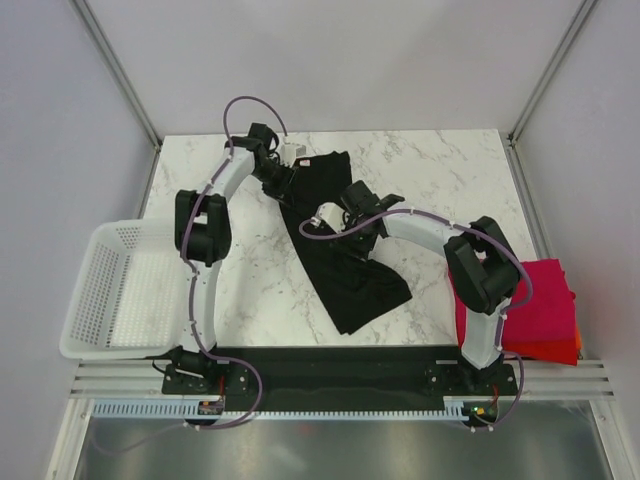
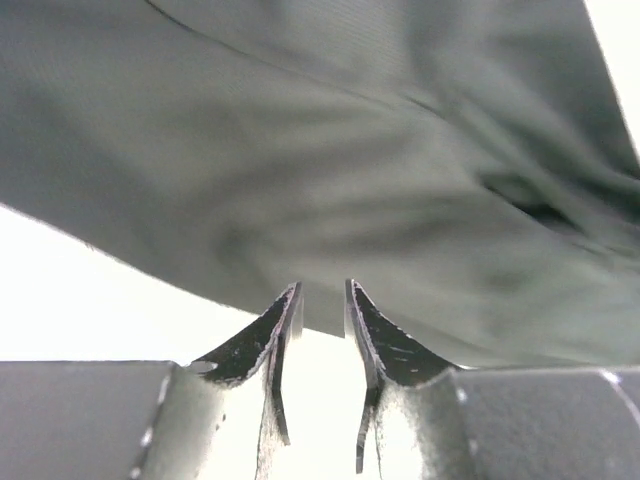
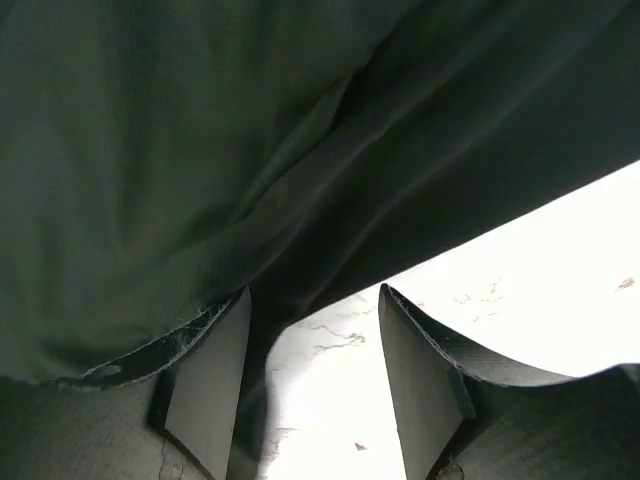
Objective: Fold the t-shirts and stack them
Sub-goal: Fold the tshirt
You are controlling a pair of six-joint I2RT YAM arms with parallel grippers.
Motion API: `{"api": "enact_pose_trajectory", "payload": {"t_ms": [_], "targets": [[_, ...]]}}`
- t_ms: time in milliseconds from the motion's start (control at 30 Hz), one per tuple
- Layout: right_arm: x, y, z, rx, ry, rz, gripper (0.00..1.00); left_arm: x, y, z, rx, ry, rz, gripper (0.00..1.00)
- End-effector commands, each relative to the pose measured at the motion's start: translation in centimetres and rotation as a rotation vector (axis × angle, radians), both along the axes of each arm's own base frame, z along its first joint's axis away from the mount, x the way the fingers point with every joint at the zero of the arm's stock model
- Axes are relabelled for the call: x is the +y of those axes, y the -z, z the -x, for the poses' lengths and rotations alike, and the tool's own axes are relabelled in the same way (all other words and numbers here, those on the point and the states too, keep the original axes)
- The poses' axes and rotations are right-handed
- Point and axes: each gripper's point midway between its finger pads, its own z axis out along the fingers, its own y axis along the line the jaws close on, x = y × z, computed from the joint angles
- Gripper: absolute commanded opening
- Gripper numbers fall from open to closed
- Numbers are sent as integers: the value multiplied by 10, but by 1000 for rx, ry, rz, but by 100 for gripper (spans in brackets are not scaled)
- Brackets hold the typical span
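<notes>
White walls point(image 1: 330, 60) stand around a marble table point(image 1: 440, 170). The black shirt point(image 1: 350, 275) is the biggest thing on it. It lies flat and slanted across the middle, with one end near the far side and the other end near the front edge. It looks a bit bunched where the arms meet it.

At the left edge of the table sits a white basket point(image 1: 110, 290). The left arm point(image 1: 205, 235) bends up past it and reaches to the far end of the black shirt. The right arm point(image 1: 480, 270) bends over from the right side to the middle of the shirt.

On the right, by the front edge, is a folded pink-red shirt point(image 1: 545, 290). It lies on top of a folded orange shirt point(image 1: 560, 352), which only peeks out at the front.

The left gripper point(image 1: 288, 165) is at the far top corner of the black shirt. Its fingers point(image 2: 275, 330) are only a little apart, and the shirt's edge is right at their tips.

The right gripper point(image 1: 328, 222) is over the shirt's right edge. Its fingers point(image 3: 215, 370) are spread wide. The cloth hangs over one of them, and the table shows between them. It is not holding anything.
</notes>
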Motion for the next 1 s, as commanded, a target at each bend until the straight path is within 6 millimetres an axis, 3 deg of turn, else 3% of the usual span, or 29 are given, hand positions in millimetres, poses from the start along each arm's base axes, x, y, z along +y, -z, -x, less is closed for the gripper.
{"api": "enact_pose_trajectory", "payload": {"t_ms": [0, 67, 100, 133, 167, 200, 267, 300, 333, 367, 400, 433, 500, 533, 667, 700, 967], "targets": [[-13, -47, -37, -163, 74, 15, 63, -15, -123, 28, -148, 14, 127, 31], [-20, -56, -56, -211, 101, 28, 63, -19, -153, 55, -172, 11, 149, 31], [-20, -71, -71, -249, 120, 9, 63, -28, -158, 69, -165, 28, 162, 31], [-31, -73, -84, -252, 154, 5, 63, -31, -161, 80, -156, 33, 174, 31], [-36, -78, -94, -267, 174, -4, 64, -34, -179, 98, -178, 41, 196, 30], [-38, -91, -108, -296, 191, -26, 63, -40, -161, 120, -106, 54, 192, 29], [-54, -88, -129, -296, 238, -38, 63, -45, -163, 146, -83, 80, 228, 28], [-50, -98, -141, -309, 239, -76, 63, -47, -144, 166, -11, 91, 223, 27], [-54, -84, -150, -289, 253, -72, 63, -48, -137, 175, 16, 102, 227, 27], [-52, -82, -156, -283, 250, -85, 62, -47, -119, 189, 72, 99, 211, 27], [-49, -90, -168, -306, 251, -104, 62, -50, -114, 198, 86, 115, 209, 27], [-46, -75, -172, -280, 249, -104, 61, -51, -107, 203, 98, 118, 199, 26], [-33, -80, -184, -287, 237, -153, 59, -55, -95, 217, 130, 132, 191, 26], [-28, -71, -186, -268, 235, -167, 59, -56, -91, 221, 136, 140, 187, 26], [-6, -69, -202, -257, 235, -265, 54, -58, -70, 240, 199, 156, 167, 25], [1, -77, -207, -263, 229, -299, 53, -59, -66, 241, 201, 161, 163, 25], [32, -66, -221, -210, 225, -435, 48, -65, -36, 246, 267, 176, 117, 25]]}}
